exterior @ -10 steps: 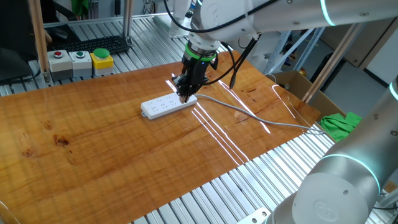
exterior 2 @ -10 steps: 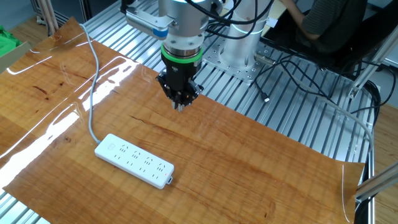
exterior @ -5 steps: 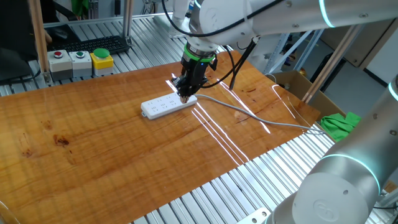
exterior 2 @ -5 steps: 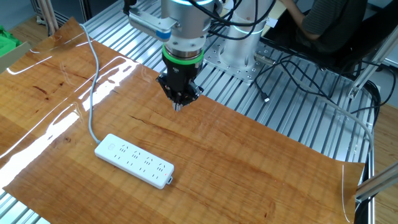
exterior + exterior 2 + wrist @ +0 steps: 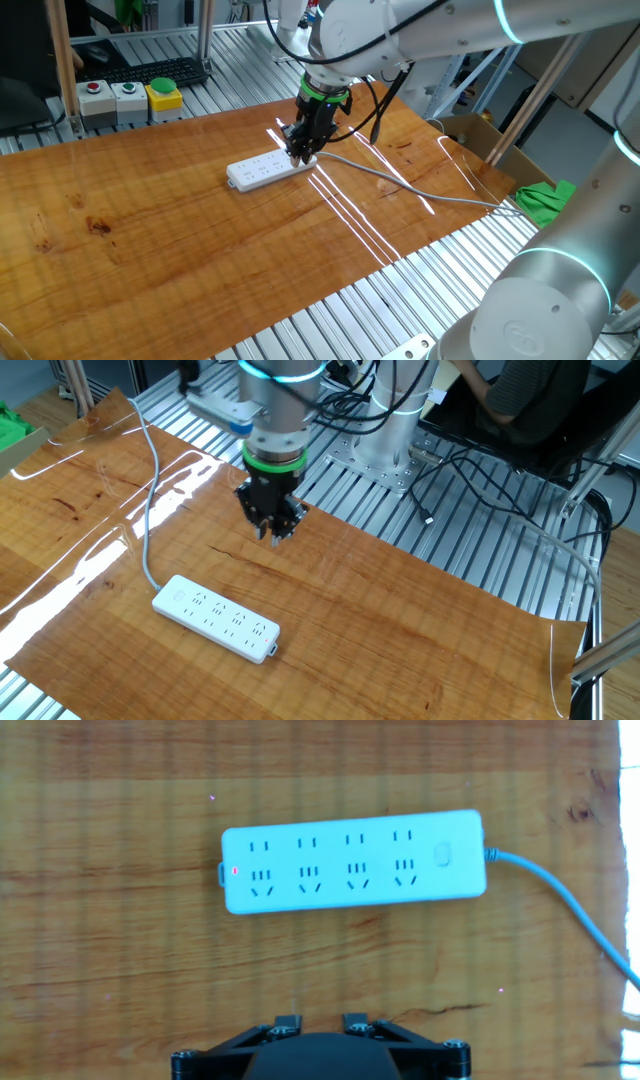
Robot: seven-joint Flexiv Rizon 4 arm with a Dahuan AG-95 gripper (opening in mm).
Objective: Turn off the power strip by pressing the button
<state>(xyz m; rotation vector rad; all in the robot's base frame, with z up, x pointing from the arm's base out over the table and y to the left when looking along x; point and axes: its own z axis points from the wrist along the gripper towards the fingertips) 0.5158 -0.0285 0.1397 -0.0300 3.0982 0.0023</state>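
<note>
Power strip (image 5: 353, 861), flat on table (image 5: 420, 620); button (image 5: 443, 854) at cabled end. Gripper (image 5: 271, 534) above, apart; finger gap small.

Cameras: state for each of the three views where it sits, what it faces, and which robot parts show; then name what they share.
One fixed view: sits high off one table corner, facing across the wood top; shows the arm, the gripper above the power strip, and a second arm's grey body near the lens.
The other fixed view: opposite side, looking toward the arm's base; shows the arm and gripper.
Hand view: looks straight down; only the gripper's black base and fingers show at the bottom edge.
Shared: the power strip; its button reads clearly only in the hand view.
</note>
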